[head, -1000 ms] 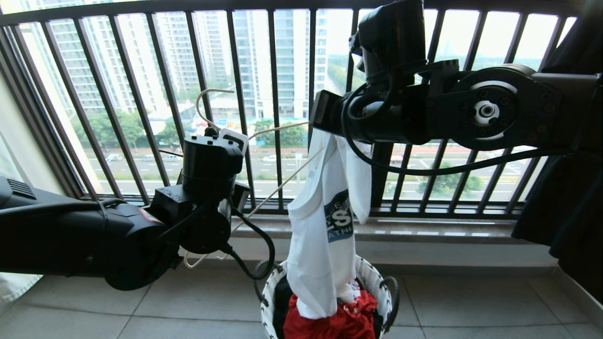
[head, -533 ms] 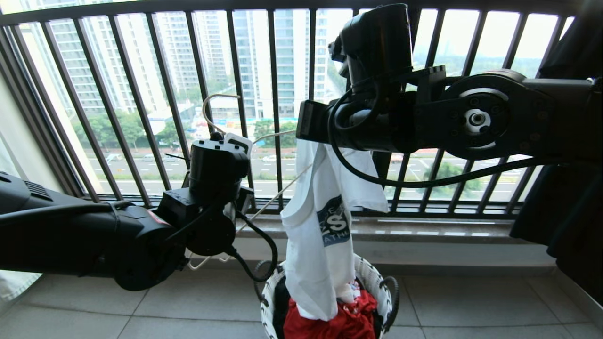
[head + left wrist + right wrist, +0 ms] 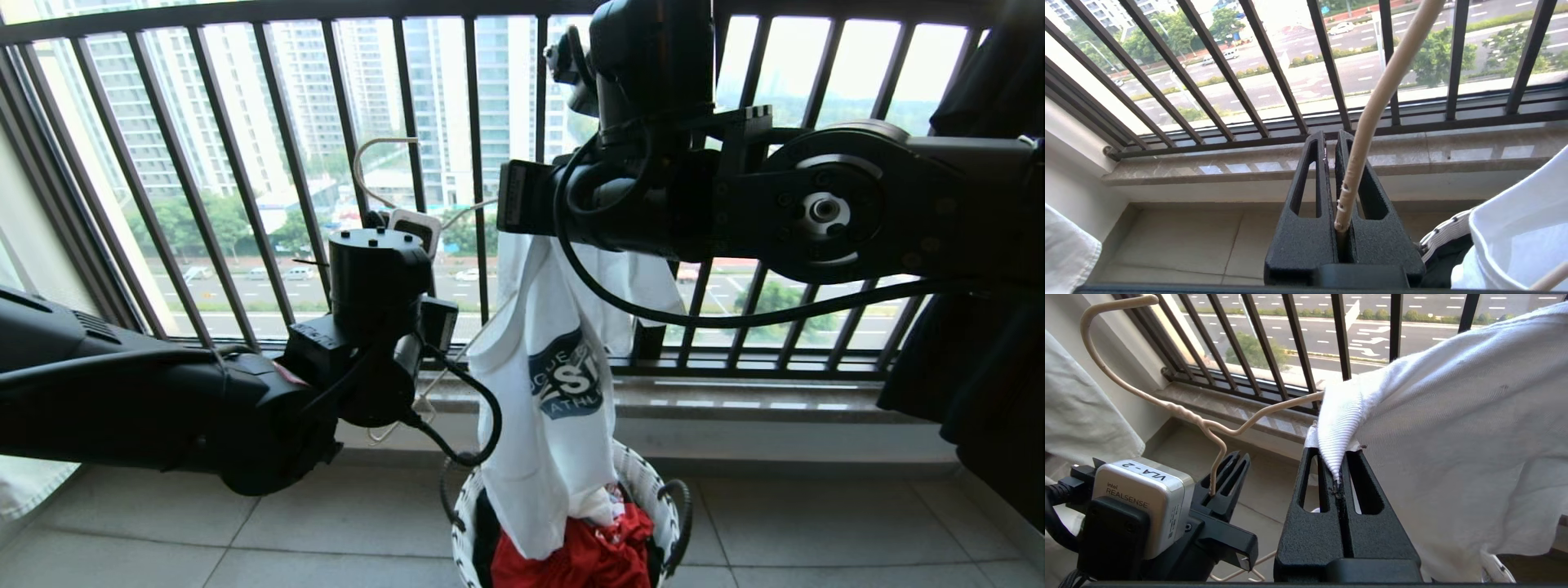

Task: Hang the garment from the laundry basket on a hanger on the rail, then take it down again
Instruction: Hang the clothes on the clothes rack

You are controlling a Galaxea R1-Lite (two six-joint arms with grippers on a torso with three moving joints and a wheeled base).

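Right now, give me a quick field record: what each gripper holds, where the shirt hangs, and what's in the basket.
left gripper: shut on the hanger, below its hook
right gripper: shut on the T-shirt at its ribbed neck
hanger arm: reaches the neck opening beside the right gripper
T-shirt: hangs down, hem in the laundry basket
basket contents: red cloth, dark cloth
rail: not in view

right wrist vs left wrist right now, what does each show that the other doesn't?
Right wrist only: the right gripper shut on the T-shirt's ribbed collar, the hanger's hook, and the left gripper from outside.
Left wrist only: the left gripper shut on the hanger wire up close, and the basket rim.
Both: the white T-shirt, the hanger, the window bars, the sill.
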